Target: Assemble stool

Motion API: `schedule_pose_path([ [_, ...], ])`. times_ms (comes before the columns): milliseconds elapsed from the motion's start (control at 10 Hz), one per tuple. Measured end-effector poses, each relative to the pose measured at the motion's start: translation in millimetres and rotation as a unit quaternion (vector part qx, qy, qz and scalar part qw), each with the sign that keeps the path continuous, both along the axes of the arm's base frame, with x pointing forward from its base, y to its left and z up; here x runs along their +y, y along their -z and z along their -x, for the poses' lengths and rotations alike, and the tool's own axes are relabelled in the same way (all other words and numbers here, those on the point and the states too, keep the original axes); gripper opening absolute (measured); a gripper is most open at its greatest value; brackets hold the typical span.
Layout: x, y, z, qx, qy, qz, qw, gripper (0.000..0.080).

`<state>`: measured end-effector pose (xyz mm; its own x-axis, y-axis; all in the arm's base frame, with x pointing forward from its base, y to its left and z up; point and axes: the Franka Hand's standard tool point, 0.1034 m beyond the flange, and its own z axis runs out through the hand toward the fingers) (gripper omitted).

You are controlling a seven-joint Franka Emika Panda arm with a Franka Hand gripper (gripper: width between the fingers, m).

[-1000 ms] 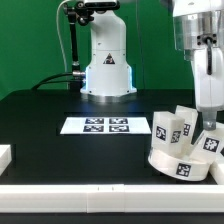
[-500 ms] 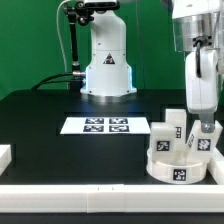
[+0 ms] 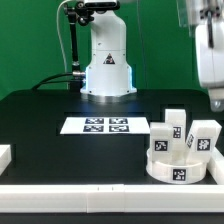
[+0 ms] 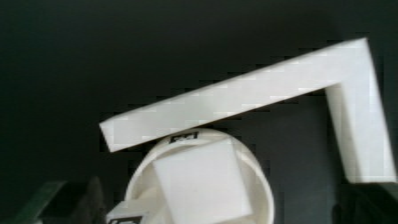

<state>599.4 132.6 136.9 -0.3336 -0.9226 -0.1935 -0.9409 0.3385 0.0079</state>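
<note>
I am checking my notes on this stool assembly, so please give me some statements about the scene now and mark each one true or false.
1. The pincer is gripping a leg. False: it hangs above the parts and holds nothing.
2. The round seat rests on the black table. True.
3. Two legs stand upright on the seat. True.
4. The marker board lies on top of the seat. False: it lies flat on the table, apart from the seat, toward the exterior view's left.
</note>
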Motion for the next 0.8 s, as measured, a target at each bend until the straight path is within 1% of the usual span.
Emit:
schedule_pose_path([
  [100, -1.0, 4.7, 1.7, 0.003, -0.001, 0.002, 1.000, 0.0648],
  [800, -0.8, 6.1, 2.1, 0.004, -0.003, 0.002, 1.000, 0.0649],
])
